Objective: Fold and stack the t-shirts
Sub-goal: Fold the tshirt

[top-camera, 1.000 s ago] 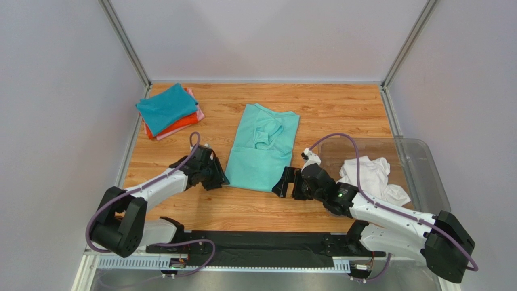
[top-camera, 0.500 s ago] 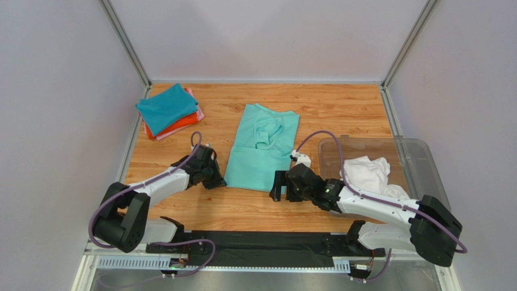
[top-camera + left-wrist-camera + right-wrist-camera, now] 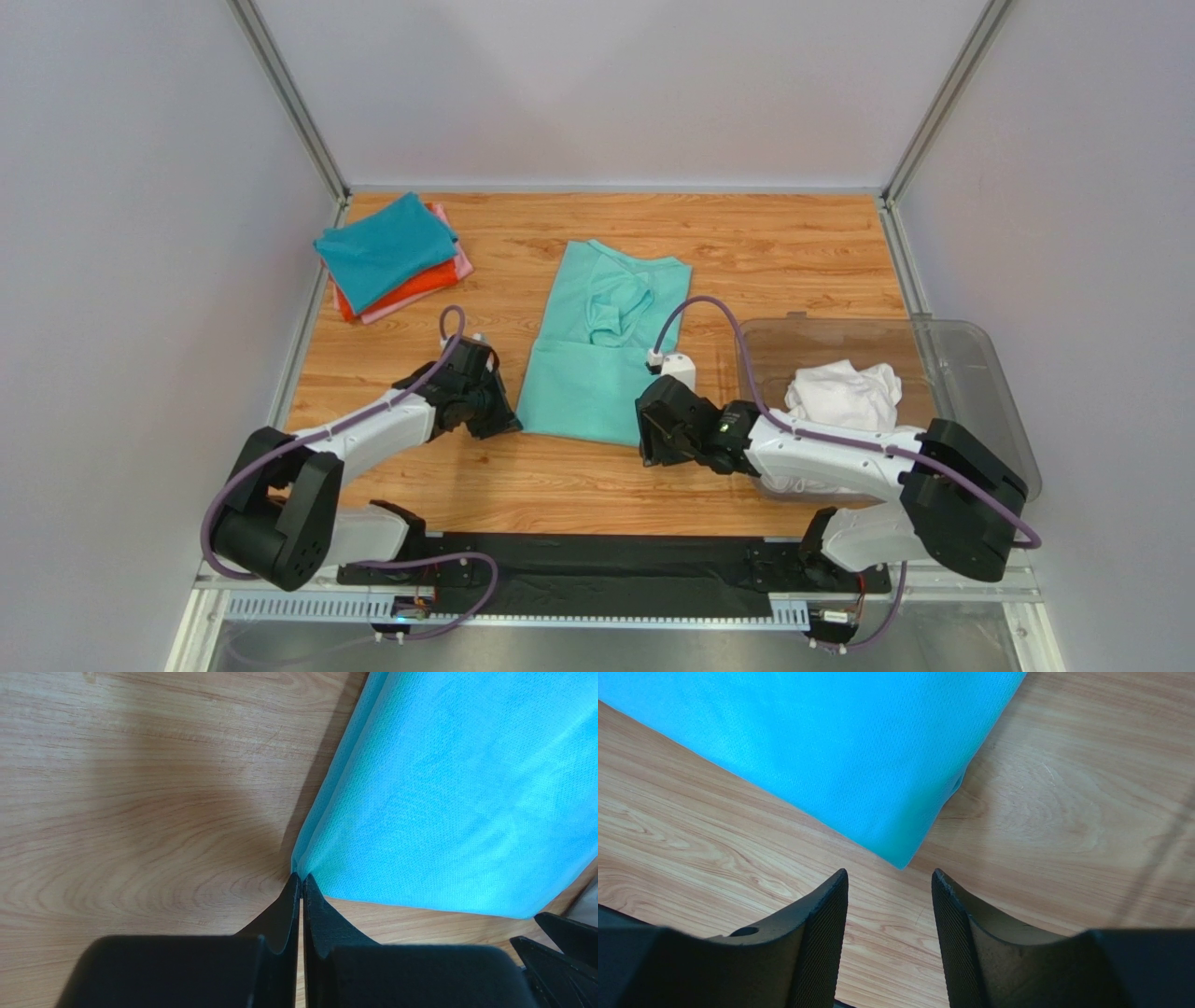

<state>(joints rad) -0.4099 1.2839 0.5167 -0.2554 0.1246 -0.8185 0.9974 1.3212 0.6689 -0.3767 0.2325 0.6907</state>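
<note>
Top external view: well to the left of the left gripper's (image 3: pixel 300 882) fingers and farther back, a folded teal-blue t-shirt (image 3: pixel 382 248) is laid over an orange-red t-shirt (image 3: pixel 418 289) and a pink t-shirt (image 3: pixel 448 224). The left gripper is closed tight, and the near left corner of the mint-green t-shirt (image 3: pixel 603 343) is pinched between its fingertips. That shirt is laid flat on the wooden table (image 3: pixel 786 252), ahead of both pairs of fingers. The right gripper (image 3: pixel 889 878) is seen partly open with nothing gripped; the shirt's near right corner lies just ahead of the gap between its fingers. To the right of those fingers, a white t-shirt (image 3: pixel 842 392) is bunched inside the clear plastic bin (image 3: pixel 968 364).
</note>
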